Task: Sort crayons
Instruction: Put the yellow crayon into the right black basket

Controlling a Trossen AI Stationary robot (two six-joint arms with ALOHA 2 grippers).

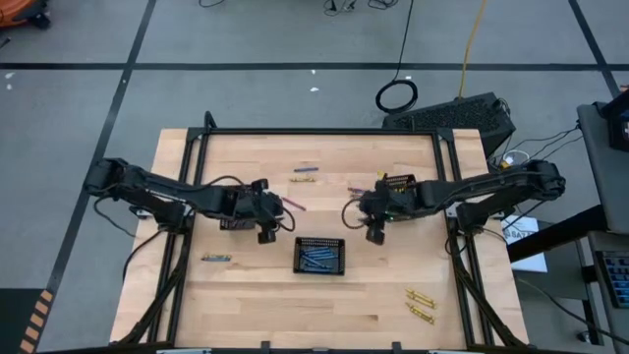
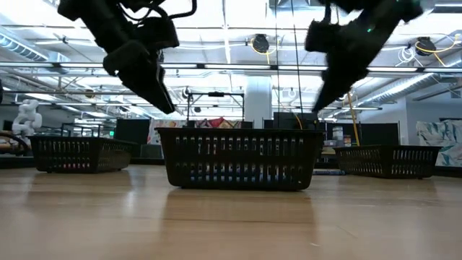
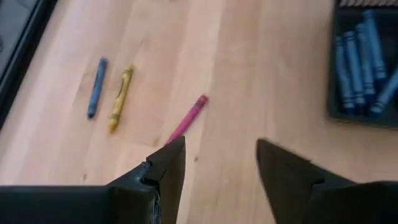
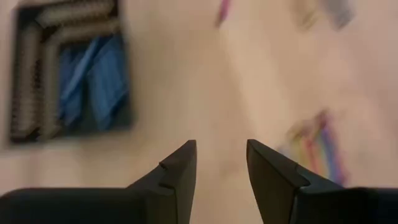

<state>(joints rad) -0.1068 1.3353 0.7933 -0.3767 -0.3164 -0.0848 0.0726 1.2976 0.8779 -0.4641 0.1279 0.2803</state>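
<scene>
Your left gripper (image 3: pixel 221 165) at middle left, jaws spread, empty, thin pink crayon (image 3: pixel 186 119) on wood just ahead, blue crayons (image 1: pixel 318 258) in the small black tray (image 1: pixel 320 268) at centre, your right gripper (image 4: pixel 221 165) also spread.

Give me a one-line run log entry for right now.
left end effector: open, empty, above pink crayon | right end effector: open, empty, over table | black tray: blue crayons inside

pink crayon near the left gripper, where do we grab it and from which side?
Grip the pink crayon mid-length, coming straight down from above. It lies flat on the bare table, clear of the yellow crayon, so the open jaws of the left gripper should straddle its thin shaft crosswise.
</scene>
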